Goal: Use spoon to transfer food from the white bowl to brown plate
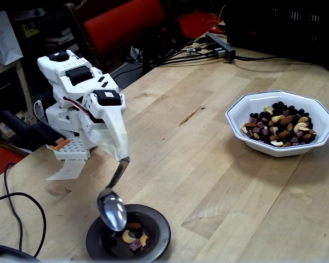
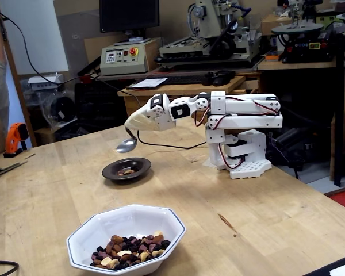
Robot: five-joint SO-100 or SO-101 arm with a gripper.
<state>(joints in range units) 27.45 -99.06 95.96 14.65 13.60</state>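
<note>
Fixed view, spoon: the spoon (image 1: 113, 208) hangs above the brown plate (image 1: 156, 238), over its 11 o'clock rim; its bowl looks empty (no load visible).
Gripper: the gripper (image 1: 120, 156) is clenched on the spoon handle.
Food delivered: a few pieces of food (image 1: 132, 236) lie in the brown plate, also visible in the other fixed view (image 2: 126, 170).
Food remaining: the white bowl (image 1: 247, 104), well apart at 2 o'clock from the plate, holds most of the mix (image 1: 279, 130).
Progress: judged early; at least one scoop delivered, many left.
</note>
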